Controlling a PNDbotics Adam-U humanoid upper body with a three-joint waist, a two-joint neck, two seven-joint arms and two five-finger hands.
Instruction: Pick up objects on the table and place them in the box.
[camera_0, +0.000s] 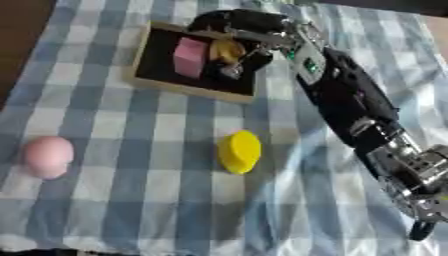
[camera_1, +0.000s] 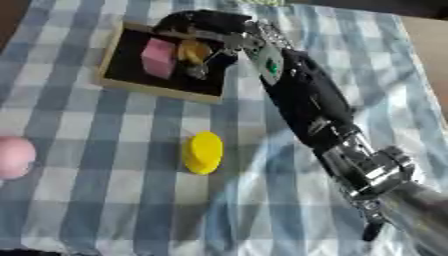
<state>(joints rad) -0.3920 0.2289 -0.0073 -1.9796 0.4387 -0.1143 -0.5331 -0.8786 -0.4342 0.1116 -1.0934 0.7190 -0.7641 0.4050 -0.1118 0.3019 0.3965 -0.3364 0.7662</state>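
1. The right hand (camera_0: 238, 31) reaches from the lower right to the wooden box with a black inside (camera_0: 150, 75) at upper centre.
2. Its fingers are open at a yellow-orange object (camera_0: 227, 50) inside the box, beside a pink block (camera_0: 189, 56).
3. A yellow round object (camera_0: 239, 151) lies mid-frame on the blue checked cloth (camera_0: 131, 200); a pink egg-shaped object (camera_0: 47, 156) lies at the left edge.

Both views are taken from the robot's head, looking steeply down onto a table covered by a blue-and-white checked cloth (camera_0: 131, 210). The table is seen slightly askew. The two pictures are nearly the same, the right eye view being shifted so that everything sits further left. Shared by both are the box (camera_0: 149, 82) at the top, the yellow object (camera_1: 203, 151) at mid-cloth, and the right arm (camera_0: 350, 100) entering from the lower right. The pink object (camera_0: 47, 156) is seen whole in the left eye view and is cut by the left edge in the right eye view.
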